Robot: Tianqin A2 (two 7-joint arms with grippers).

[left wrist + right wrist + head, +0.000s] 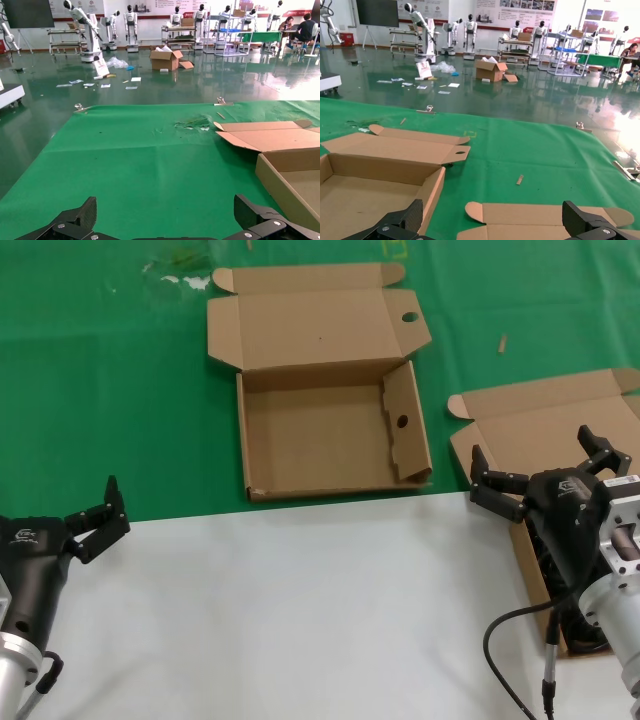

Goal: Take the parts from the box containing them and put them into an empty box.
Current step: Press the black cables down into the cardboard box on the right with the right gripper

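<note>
My right gripper [540, 468] is hovering wide open, holding nothing, over the box containing them [520, 430] (the parts [553, 558] lying dark beneath it). My left gripper [100, 518] is waiting spread open near the empty box [320, 430].

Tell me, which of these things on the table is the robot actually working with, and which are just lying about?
Part of the job:
- empty box with the holed flap
- box of cords under the right gripper, open
- black cords, mostly hidden
- left gripper, open, waiting

Lying about:
- cardboard scrap
- white smear on the green cloth
</note>
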